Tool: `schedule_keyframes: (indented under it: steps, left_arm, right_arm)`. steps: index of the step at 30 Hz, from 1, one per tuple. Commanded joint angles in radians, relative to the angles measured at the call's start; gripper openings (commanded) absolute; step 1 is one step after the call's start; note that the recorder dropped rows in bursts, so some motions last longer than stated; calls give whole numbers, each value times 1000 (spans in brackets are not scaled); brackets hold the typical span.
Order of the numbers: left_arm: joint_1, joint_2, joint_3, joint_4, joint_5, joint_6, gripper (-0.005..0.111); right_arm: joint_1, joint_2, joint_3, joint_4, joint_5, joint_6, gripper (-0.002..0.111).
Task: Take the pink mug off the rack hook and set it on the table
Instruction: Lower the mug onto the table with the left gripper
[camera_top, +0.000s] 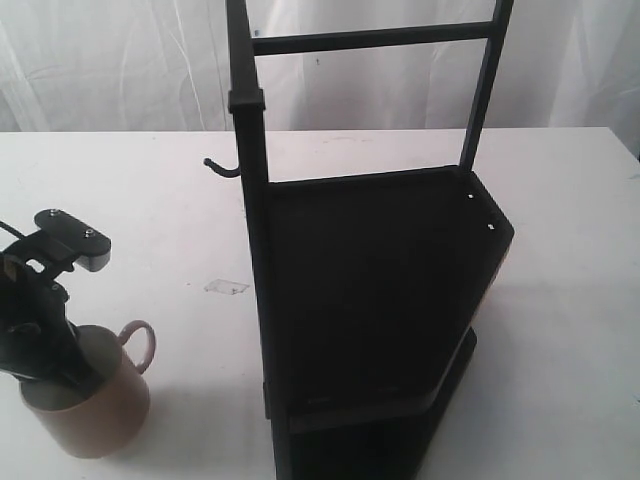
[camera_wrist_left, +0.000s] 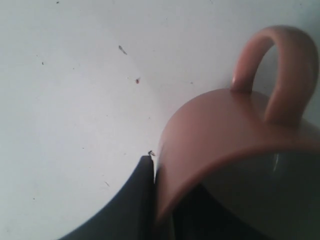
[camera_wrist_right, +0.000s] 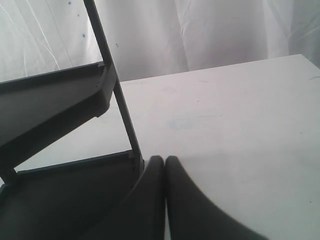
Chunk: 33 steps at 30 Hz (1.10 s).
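Left gripper (camera_top: 65, 378) clamps the pink mug (camera_top: 100, 405) by its rim, near the rack (camera_top: 370, 300), whose hook (camera_top: 222, 168) is bare. Unhooking looks done; only release onto the surface (camera_top: 130, 220) seems left.

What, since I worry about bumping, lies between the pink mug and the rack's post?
Only bare table, as the exterior view shows; the pink mug and the rack stand apart.
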Motion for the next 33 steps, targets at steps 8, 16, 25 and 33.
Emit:
schedule_keyframes:
  steps: [8, 16, 25, 33]
  left_arm:
    - [2, 31, -4, -2, -17, -12, 0]
    - [2, 31, -4, -2, -16, -14, 24]
    - [2, 27, -6, -2, -8, -35, 40]
    - [2, 6, -7, -15, 13, -35, 40]
  right_arm:
    - [1, -7, 1, -5, -3, 0, 0]
    - [1, -7, 1, -5, -3, 0, 0]
    - [1, -7, 1, -5, -3, 0, 0]
    - [1, -7, 1, -5, -3, 0, 0]
